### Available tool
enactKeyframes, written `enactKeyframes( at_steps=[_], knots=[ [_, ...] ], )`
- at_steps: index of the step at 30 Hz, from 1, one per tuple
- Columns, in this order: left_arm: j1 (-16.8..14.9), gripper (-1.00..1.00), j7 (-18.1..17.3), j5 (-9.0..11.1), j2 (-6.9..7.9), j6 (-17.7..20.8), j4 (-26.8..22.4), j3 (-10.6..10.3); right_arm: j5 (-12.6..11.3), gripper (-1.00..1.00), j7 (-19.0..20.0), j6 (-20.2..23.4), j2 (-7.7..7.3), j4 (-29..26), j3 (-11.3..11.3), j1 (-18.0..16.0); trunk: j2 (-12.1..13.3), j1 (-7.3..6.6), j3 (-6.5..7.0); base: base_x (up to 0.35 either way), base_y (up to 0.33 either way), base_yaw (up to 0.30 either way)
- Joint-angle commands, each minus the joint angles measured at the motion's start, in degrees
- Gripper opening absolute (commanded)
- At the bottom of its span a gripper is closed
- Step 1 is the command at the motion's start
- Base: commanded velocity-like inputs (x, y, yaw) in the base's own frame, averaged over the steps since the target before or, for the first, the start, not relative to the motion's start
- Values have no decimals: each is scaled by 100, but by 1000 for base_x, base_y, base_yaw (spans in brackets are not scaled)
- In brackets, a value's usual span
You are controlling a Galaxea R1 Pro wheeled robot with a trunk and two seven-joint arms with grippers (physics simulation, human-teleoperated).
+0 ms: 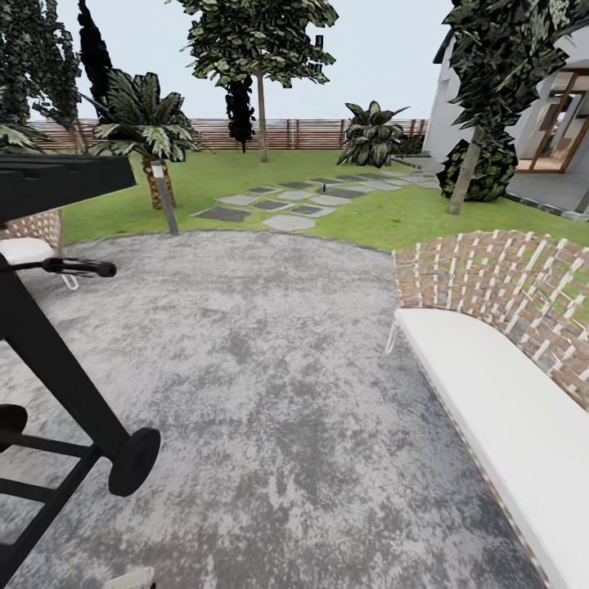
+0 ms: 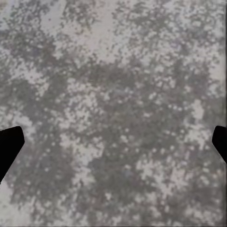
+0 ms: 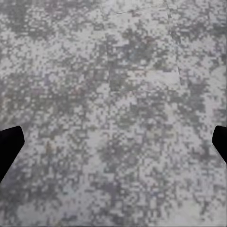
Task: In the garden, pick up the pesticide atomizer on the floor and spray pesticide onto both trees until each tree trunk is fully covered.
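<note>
The garden lawn [image 1: 368,214] lies beyond a grey mottled patio [image 1: 262,368], crossed by grey paving slabs [image 1: 288,204] and closed off by a brown slat fence [image 1: 303,133]. One tall tree stands far off on the grass, its trunk [image 1: 262,119] straight. A second tree at the right has a leaning trunk [image 1: 464,176]. The pesticide is in view. My left gripper [image 2: 113,146] hangs open over the patio floor, its black fingertips [image 2: 9,146] at the picture's edges. My right gripper [image 3: 113,146] is open too, above the same stone, with nothing between its fingertips [image 3: 9,146].
A black wheeled grill [image 1: 57,384] stands close on the left. A wicker sofa with a white cushion [image 1: 499,409] runs along the right. A short palm [image 1: 154,176] and a grey post [image 1: 166,200] stand at the lawn's edge. A house [image 1: 556,123] is at the far right.
</note>
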Motion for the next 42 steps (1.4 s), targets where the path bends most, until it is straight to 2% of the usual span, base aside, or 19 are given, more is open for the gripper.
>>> enactKeyframes(
  at_steps=[1, 18, 42],
  knots=[
    [-3, 100, 4, 55, 1, -18, 5, -22, 20, 100, 46, -20, 8, 4, -39, -3, -1, 2, -5, 338, -46, 0],
    [-3, 100, 3, 60, 10, -18, 5, -16, 52, 100, 70, -94, 14, 8, 8, -3, -1, 2, -5, 338, -112, 0],
    [-3, 100, 3, 64, 10, -18, 5, -14, 63, 100, 58, -95, 14, 34, 10, -3, -1, 2, -5, 339, -4, 0]
  ],
)
